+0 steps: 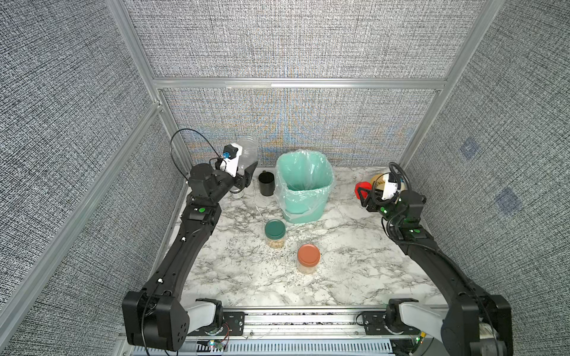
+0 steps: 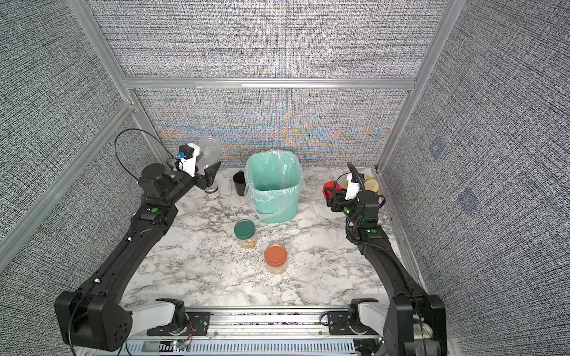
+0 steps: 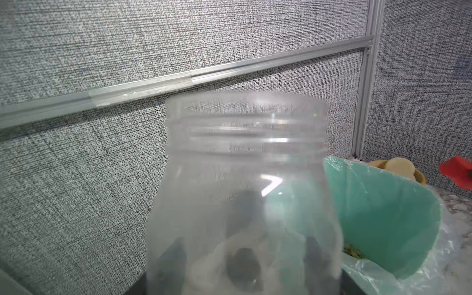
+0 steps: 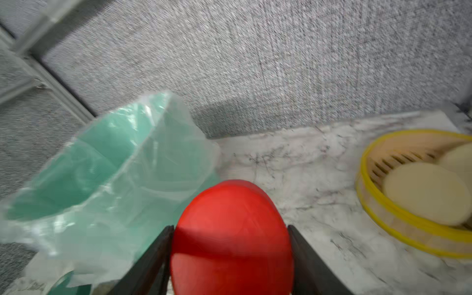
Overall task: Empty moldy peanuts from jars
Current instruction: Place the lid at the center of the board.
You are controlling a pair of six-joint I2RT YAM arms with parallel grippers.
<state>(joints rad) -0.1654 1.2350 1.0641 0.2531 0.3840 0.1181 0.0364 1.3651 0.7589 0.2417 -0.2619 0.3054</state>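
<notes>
Base of clear jar [image 1: 247, 150] hidden behind left gripper [image 1: 248, 172], pinched tight; lidless, thread-ringed neck, seemingly empty, held up by the back wall beside the plastic-lined mint bin [image 1: 308, 203]. Blurred in the right wrist view: smooth red lid [image 4: 229, 255], squeezed between right gripper [image 4: 230, 227] fingers, lower edge cut off. Moldy peanuts [image 1: 275, 244] only partly seen through green-lidded jar [image 1: 275, 228] and terracotta-lidded jar [image 1: 308, 255], both capped, upright mid-way on veined marble table [image 1: 354, 262]; bits deep in bin hard to make out

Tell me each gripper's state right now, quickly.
Left gripper: closed on the clear lidless jar, held raised beside the bin.
Right gripper: closed on the red lid.
</notes>
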